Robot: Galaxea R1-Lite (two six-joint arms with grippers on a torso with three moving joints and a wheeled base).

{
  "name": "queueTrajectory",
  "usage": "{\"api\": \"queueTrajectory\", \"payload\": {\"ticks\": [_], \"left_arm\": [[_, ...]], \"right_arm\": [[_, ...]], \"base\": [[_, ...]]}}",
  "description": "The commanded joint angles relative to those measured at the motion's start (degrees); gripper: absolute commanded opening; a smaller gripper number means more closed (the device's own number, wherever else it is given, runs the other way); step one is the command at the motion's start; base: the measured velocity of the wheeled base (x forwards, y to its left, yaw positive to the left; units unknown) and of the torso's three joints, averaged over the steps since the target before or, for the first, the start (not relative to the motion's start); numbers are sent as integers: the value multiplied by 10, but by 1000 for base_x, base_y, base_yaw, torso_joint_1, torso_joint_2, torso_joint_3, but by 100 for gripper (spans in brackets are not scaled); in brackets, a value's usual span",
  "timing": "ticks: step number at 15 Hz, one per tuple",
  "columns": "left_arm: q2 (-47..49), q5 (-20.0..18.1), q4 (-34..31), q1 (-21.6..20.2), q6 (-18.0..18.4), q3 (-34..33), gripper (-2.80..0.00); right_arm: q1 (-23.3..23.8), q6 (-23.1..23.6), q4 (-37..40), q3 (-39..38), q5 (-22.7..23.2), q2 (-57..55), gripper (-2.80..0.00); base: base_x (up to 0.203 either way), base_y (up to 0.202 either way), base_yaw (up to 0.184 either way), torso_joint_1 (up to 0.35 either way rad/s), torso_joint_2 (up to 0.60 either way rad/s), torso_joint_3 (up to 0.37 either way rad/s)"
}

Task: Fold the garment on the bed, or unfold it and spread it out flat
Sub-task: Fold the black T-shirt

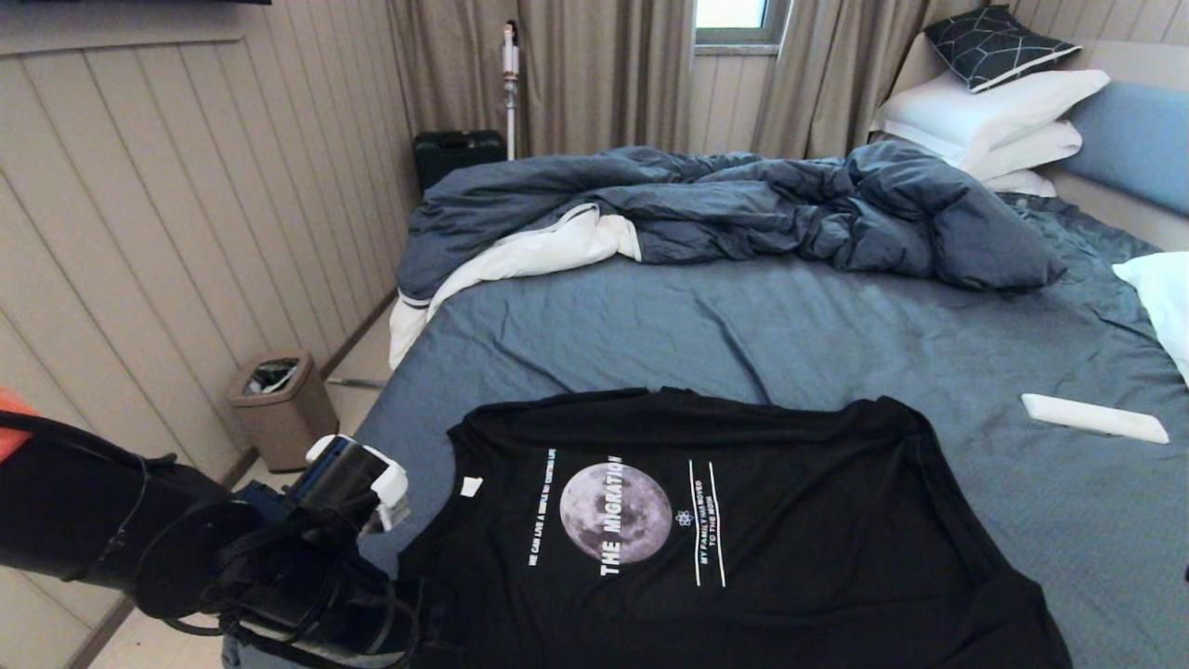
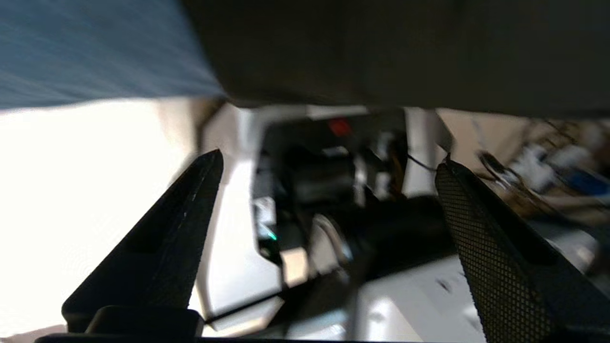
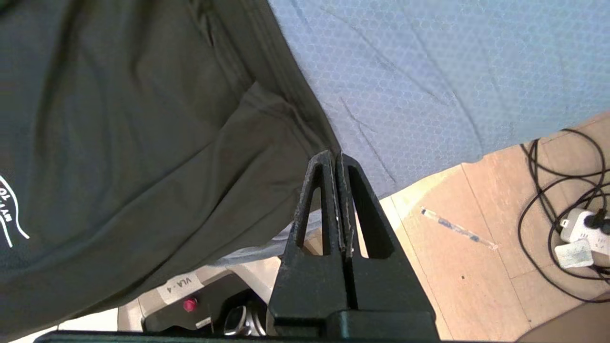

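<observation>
I find the garment [image 1: 743, 539] spread flat, print up, on the near part of the bed [image 1: 743, 325], its near edge hanging over the bed's near side; the neck tag faces the robot's left. The rumpled duvet [image 1: 725, 204] lies well apart from it toward the far side, with the pillows [image 1: 994, 121] at the headboard on the right. My left gripper [image 2: 329, 162] is at the bed's near-left corner just beside the shirt's collar end; its fingers [image 2: 476, 228] stand wide apart with nothing between them. My right gripper [image 3: 337, 157] has its fingers pressed fully together at the shirt's near hem corner; I cannot tell whether any cloth is pinched between the tips. A white flat object [image 1: 1094, 418] rests on the sheet to the right, apart from the shirt.
</observation>
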State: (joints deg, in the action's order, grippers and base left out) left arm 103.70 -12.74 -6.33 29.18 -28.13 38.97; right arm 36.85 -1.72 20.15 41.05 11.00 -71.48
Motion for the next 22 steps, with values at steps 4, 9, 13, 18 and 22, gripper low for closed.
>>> {"api": "queueTrajectory", "payload": {"ticks": [4, 9, 13, 18, 22], "left_arm": [[-2, -1, -14, 0, -9, 15, 0], [21, 66, -2, -25, 1, 9, 0], [8, 72, 88, -25, -5, -46, 0], [-31, 76, 235, -51, -17, -174, 0], [37, 167, 431, -39, -45, -218, 0]], "right_arm": [[0, 0, 2, 16, 0, 10, -280], [-1, -2, 3, 11, 3, 11, -280], [-1, -4, 1, 9, 4, 10, -280], [-5, -6, -3, -2, 9, 4, -280], [1, -4, -4, -10, 43, 2, -280]], "base": [[0, 0, 0, 0, 0, 0], [0, 0, 0, 0, 0, 0], [0, 0, 0, 0, 0, 0], [0, 0, 0, 0, 0, 0], [0, 0, 0, 0, 0, 0]]}}
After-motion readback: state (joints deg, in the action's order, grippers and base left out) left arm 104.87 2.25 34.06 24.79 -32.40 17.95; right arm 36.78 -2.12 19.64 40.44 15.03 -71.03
